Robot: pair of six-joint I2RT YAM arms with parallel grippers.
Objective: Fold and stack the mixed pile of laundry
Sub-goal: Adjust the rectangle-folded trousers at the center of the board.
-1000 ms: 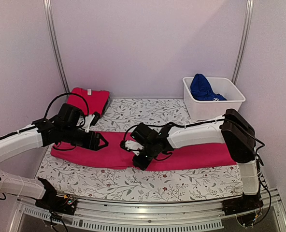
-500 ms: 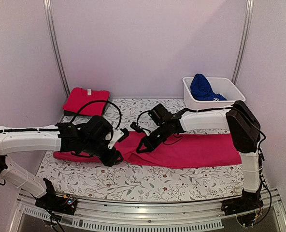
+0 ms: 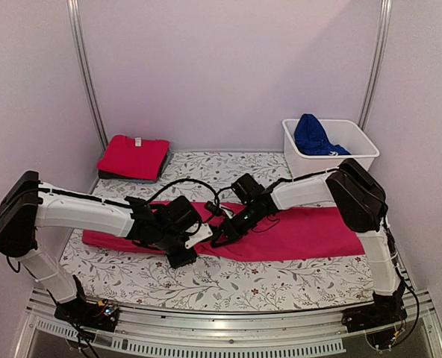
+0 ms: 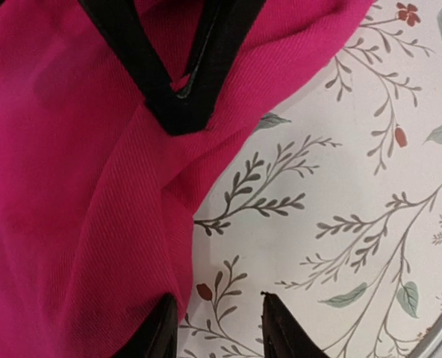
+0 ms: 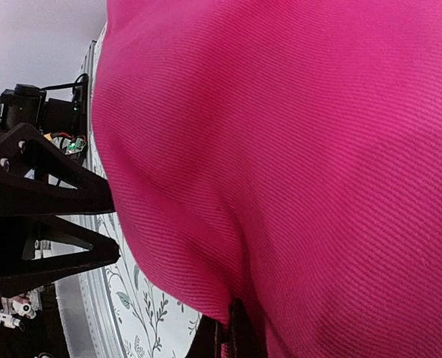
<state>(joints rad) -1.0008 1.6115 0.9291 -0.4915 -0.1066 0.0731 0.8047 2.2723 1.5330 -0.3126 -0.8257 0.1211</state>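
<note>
The magenta-pink garment (image 3: 296,235) lies as a long strip across the floral cloth. My right gripper (image 3: 223,236) is shut on a pinch of it near its middle front edge; the fabric bunches over the closed fingertips in the right wrist view (image 5: 232,335). My left gripper (image 3: 182,252) is open just left of it, one fingertip (image 4: 161,332) at the magenta edge (image 4: 72,224) and the other over bare floral cloth. The red tee (image 3: 134,155) lies folded at the back left on a dark layer (image 3: 124,177). The royal blue garment (image 3: 313,134) sits in the tub.
The white plastic tub (image 3: 340,160) stands at the back right. The floral cloth (image 3: 228,287) covers the table, with a metal rail (image 3: 228,328) along the front edge. Walls close in on the left, the back and the right.
My left gripper has moved right and forward to the garment's front edge, beside the right gripper. My right gripper swung back, then forward again with its pinch of magenta cloth.
</note>
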